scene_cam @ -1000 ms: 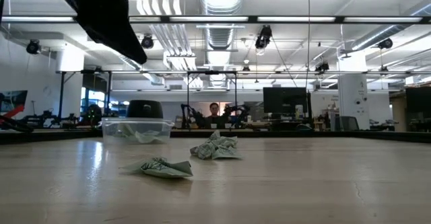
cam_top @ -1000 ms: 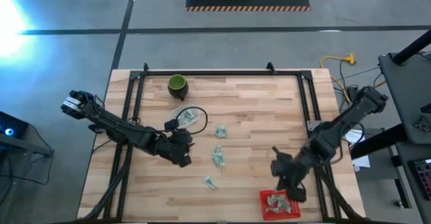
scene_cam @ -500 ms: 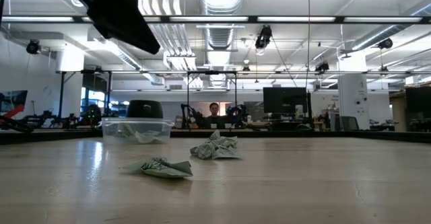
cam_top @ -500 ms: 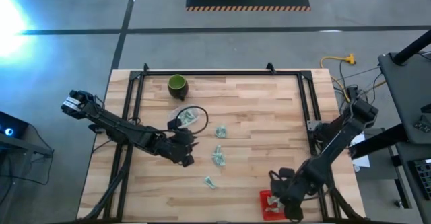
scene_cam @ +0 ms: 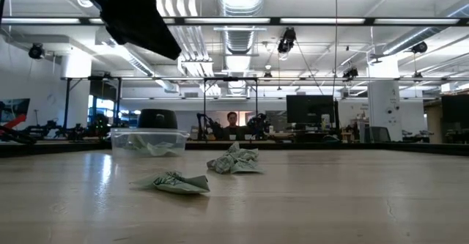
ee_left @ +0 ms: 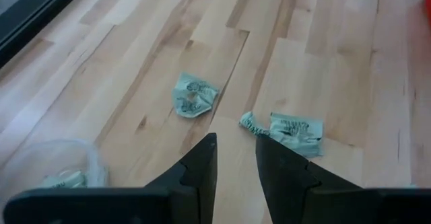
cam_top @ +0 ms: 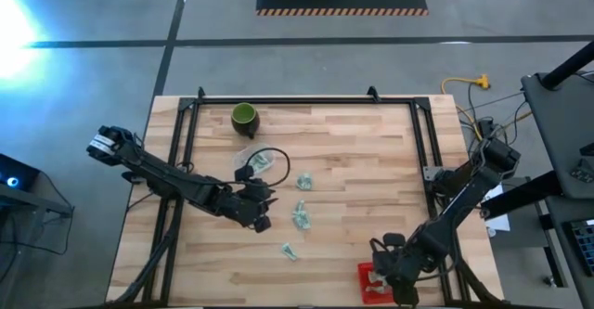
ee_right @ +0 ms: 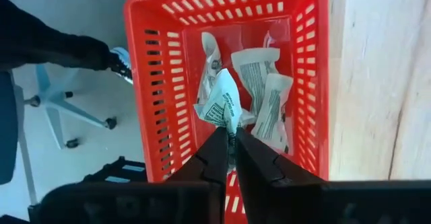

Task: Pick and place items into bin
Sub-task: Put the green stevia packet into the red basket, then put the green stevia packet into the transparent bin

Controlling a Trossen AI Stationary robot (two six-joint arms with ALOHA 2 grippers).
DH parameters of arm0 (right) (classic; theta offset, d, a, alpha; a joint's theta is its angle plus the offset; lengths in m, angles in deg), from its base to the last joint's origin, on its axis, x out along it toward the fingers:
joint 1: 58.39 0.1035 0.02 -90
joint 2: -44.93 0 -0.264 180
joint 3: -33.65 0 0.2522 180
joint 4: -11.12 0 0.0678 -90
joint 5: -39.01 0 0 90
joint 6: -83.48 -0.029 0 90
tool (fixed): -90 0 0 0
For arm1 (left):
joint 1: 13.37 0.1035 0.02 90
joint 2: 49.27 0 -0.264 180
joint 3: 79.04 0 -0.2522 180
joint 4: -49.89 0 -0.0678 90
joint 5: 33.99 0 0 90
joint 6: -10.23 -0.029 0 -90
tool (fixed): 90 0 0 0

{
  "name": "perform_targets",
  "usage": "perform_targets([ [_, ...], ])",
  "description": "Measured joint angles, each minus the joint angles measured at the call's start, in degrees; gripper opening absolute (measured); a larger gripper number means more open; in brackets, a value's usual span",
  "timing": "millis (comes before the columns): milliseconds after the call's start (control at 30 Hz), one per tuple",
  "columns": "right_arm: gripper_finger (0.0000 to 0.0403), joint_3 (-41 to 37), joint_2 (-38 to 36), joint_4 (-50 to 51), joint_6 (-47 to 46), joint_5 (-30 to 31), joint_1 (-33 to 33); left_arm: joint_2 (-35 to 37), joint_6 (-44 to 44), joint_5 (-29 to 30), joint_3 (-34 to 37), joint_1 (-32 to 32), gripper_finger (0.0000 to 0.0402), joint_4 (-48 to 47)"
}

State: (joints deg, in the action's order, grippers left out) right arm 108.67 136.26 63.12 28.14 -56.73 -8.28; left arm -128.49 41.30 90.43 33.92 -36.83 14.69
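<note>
Right gripper (ee_right: 230,138): clenched on one packet (ee_right: 222,103), which is held above the red bin (ee_right: 151,83) at the table's near right corner
Left gripper (ee_left: 236,150): fingers parted, nothing between them, hung over loose packets (ee_left: 289,126) at mid-table
Bin contents: several packets already lie inside
Remaining items: a few packets on the wood (cam_top: 302,216), others in a clear tub (cam_top: 264,160) near the green cup (cam_top: 244,116)
Handling: judged light, soft and crinkly, likely to crumple, not fragile
Hold point: a raised fold or edge is best pinched
</note>
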Motion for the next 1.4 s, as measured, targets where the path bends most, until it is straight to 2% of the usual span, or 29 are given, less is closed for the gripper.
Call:
perform_targets([
  [300,0.0083,-0.09,0.00,0.25,0.04,-0.02,0.01,-5.21,-0.50,-4.23,-0.20,0.34,0.0086,3.88],
  [467,0.0114,-0.09,-0.01,0.34,-0.12,-0.07,0.02,-7.34,-8.29,-9.04,-0.60,2.01,0.0086,4.45],
  [567,0.0122,0.10,-0.04,0.43,-0.20,-0.09,0.02,-8.71,-14.08,-11.79,-1.95,4.05,0.0086,4.81],
  [767,0.0122,0.42,-0.39,0.36,-3.10,-0.07,0.02,-10.40,-22.94,-13.29,-4.00,10.54,0.0086,4.58],
  [867,0.0116,0.44,-0.98,0.39,-4.73,0.30,0.02,-10.99,-23.68,-18.29,-4.57,15.25,0.0086,4.47],
  [1000,0.0107,0.44,-2.15,0.37,-7.06,4.58,0.36,-12.09,-19.93,-27.73,-5.13,21.51,0.0086,4.53],
  [1133,0.0098,0.45,-4.34,0.47,-8.40,10.95,1.54,-12.70,-21.15,-31.77,-5.29,24.66,0.0087,4.80],
  [1267,0.0090,0.46,-7.16,1.04,-8.70,19.02,3.06,-12.95,-24.41,-34.34,-5.31,25.74,0.0099,6.63],
  [1400,0.0082,0.46,-10.39,3.38,-8.80,27.09,4.30,-13.03,-26.94,-34.11,-5.31,26.06,0.0132,8.47],
])
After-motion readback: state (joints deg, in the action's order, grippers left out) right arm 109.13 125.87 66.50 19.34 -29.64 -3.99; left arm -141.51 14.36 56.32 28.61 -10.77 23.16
